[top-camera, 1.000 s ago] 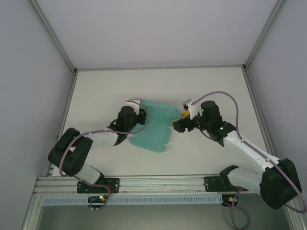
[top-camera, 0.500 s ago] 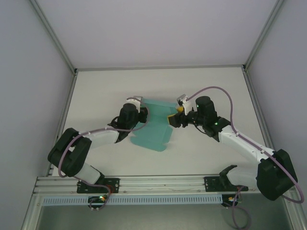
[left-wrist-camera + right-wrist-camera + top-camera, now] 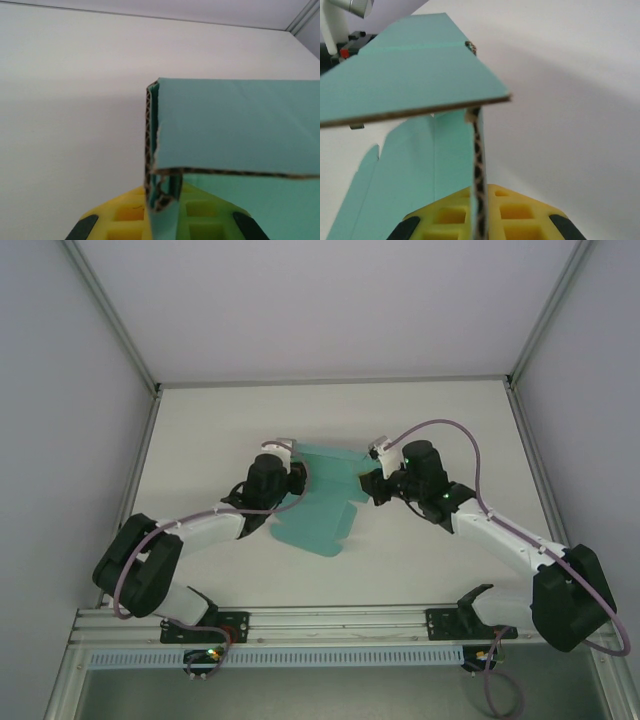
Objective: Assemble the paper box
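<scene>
The paper box (image 3: 322,502) is a teal-green card sheet, partly folded, lying mid-table with its far panel raised between the two arms. My left gripper (image 3: 296,478) is shut on the sheet's left upright flap; in the left wrist view the card's corrugated edge (image 3: 150,165) runs down between the yellow pads (image 3: 122,215). My right gripper (image 3: 368,486) is shut on the right upright flap; its corrugated edge (image 3: 478,170) stands clamped between the yellow pads (image 3: 517,212), with the raised panel (image 3: 415,70) overhead.
The white table (image 3: 450,420) is bordered by grey walls and aluminium posts. A metal rail (image 3: 330,620) with both arm bases runs along the near edge. The near part of the sheet (image 3: 310,530) lies flat on the table.
My right gripper moved left to the sheet's right flap and closed on it. The left gripper kept its hold and shifted only slightly.
</scene>
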Controlling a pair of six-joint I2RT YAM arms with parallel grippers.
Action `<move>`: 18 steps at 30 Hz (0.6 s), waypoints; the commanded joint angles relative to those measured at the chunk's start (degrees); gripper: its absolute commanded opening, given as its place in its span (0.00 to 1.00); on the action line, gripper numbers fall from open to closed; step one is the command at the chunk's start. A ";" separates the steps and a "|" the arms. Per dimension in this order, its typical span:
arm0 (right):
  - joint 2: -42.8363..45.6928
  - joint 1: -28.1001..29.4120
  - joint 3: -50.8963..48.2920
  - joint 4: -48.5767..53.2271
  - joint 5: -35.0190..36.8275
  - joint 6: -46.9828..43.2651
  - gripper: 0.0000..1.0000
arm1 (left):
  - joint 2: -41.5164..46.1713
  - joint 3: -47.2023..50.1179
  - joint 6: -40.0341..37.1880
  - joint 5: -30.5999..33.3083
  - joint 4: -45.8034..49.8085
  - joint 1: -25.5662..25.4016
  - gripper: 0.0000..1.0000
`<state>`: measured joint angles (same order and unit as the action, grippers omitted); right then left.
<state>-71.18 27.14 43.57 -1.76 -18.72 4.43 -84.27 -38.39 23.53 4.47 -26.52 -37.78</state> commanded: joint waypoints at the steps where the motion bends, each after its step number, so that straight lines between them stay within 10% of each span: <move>1: 2.89 0.96 1.78 0.98 4.58 -0.37 0.00 | -0.59 -1.08 -1.20 5.27 2.49 1.34 0.00; 18: 5.96 3.63 2.77 3.11 11.90 0.06 0.00 | -5.93 -9.67 3.20 34.10 26.35 2.49 0.04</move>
<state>-67.99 31.20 44.34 -0.30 -9.93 4.54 -86.98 -48.56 23.86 15.94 -13.98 -40.60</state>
